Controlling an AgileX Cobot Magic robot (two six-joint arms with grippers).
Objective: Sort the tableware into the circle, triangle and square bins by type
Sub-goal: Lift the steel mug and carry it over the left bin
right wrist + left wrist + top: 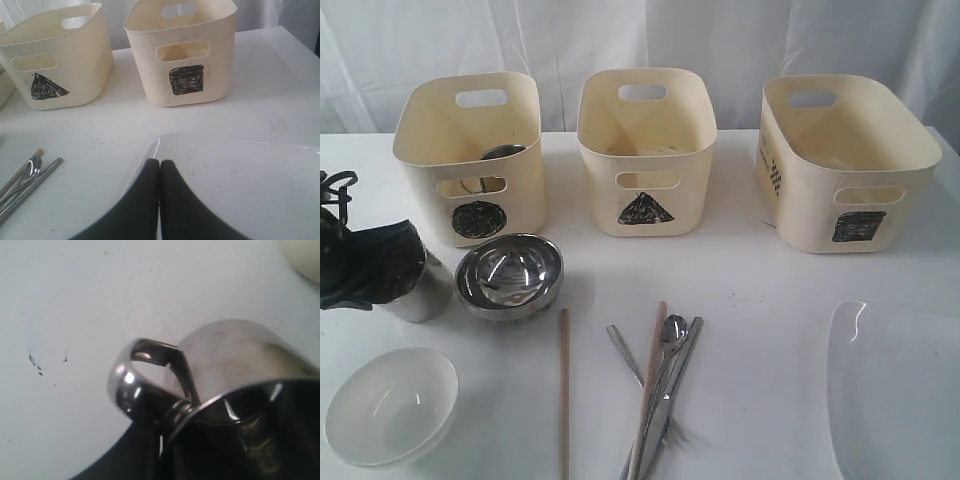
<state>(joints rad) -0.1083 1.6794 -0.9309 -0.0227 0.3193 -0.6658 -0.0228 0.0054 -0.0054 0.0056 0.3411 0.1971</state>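
My left gripper (382, 268) is shut on the rim of a steel handled mug (418, 288) at the table's left. In the left wrist view the mug (235, 360) is at the lower right, and the gripper (175, 432) pinches its rim beside the handle (125, 382). A shiny steel bowl (510, 275) sits right of the mug, with a white bowl (390, 405) in front. Chopsticks (563, 390), spoon (673, 330), fork and knife (675, 375) lie mid-table. My right gripper (160, 162) is shut over the white plate's rim (150, 150), holding nothing. It is out of the exterior view.
The circle bin (470, 215), triangle bin (646, 150) and square bin (845, 170) stand in a row at the back. A steel item (503, 152) lies inside the circle bin. The white plate (900, 390) takes up the front right corner. A white curtain hangs behind.
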